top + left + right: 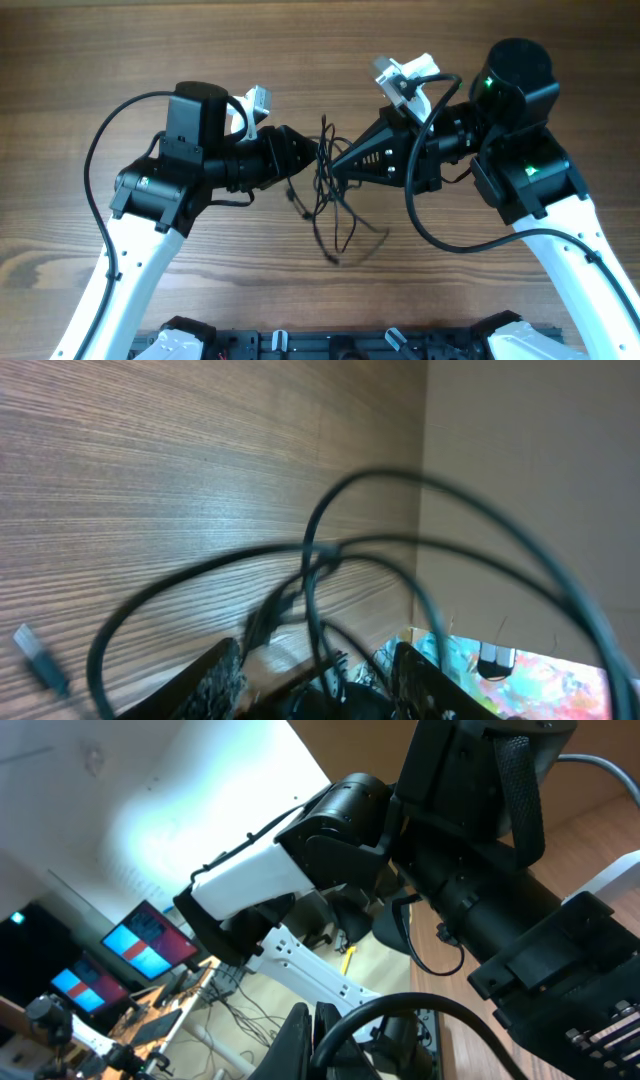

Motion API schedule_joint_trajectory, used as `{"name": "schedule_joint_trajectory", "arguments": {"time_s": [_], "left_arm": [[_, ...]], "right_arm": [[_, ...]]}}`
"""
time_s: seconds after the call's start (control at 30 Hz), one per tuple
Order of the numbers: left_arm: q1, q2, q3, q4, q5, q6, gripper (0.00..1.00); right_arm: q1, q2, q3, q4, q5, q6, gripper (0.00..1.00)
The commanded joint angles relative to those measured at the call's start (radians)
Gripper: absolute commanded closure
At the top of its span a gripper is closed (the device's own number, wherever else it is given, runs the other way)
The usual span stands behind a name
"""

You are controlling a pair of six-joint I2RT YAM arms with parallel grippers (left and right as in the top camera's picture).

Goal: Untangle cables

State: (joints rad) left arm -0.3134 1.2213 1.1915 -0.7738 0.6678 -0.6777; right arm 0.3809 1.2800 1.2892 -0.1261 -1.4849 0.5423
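left gripper (310, 158): half open, cables (330, 205) loose between my fingers (222, 682)
right gripper (334, 165): pinched shut on a strand
progress: knot intact above desk (300, 60), nothing separated yet

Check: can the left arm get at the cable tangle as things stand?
Probably yes. The left gripper sits at the cables, open, with strands running between its fingers. Only the right gripper, shut on the same bunch, crowds it from the opposite side.
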Motion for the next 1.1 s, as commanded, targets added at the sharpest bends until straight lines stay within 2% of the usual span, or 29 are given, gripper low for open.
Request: {"name": "schedule_joint_trajectory", "arguments": {"time_s": [0.0,0.17,0.47,0.7,0.73,0.83,0.87,0.93,0.97,1.0,1.07], "left_arm": [[-0.005,0.006,0.006,0.005,0.047,0.032,0.46],[-0.005,0.006,0.006,0.043,0.187,0.069,0.4],[-0.006,0.011,0.006,0.095,0.208,0.068,0.37],[-0.038,0.05,0.006,0.101,0.209,0.068,0.35],[-0.042,0.056,0.006,0.101,0.216,0.068,0.39],[-0.045,0.07,0.006,0.101,0.222,0.068,0.67],[-0.045,0.074,0.006,0.101,0.222,0.068,0.74],[-0.044,0.075,0.006,0.101,0.222,0.069,0.82],[-0.043,0.075,0.006,0.101,0.222,0.069,0.9],[-0.043,0.075,0.006,0.102,0.221,0.072,0.95],[-0.04,0.075,0.006,0.101,0.212,0.072,0.96]], "right_arm": [[0.002,0.007,0.0,0.002,-0.021,0.008,0.96],[0.023,0.017,-0.013,0.003,-0.021,0.008,0.96],[0.107,0.057,-0.013,0.027,-0.021,0.013,0.96],[0.127,0.058,-0.013,0.234,-0.052,0.182,0.96],[0.126,0.058,-0.013,0.264,-0.058,0.198,0.96],[0.126,0.058,-0.013,0.301,-0.059,0.225,0.96],[0.126,0.058,-0.013,0.301,-0.059,0.224,0.96],[0.126,0.058,-0.013,0.299,-0.059,0.224,0.96],[0.126,0.058,-0.013,0.298,-0.059,0.223,0.96],[0.126,0.058,-0.013,0.298,-0.059,0.222,0.96],[0.125,0.058,-0.013,0.297,-0.059,0.219,0.96]]}}
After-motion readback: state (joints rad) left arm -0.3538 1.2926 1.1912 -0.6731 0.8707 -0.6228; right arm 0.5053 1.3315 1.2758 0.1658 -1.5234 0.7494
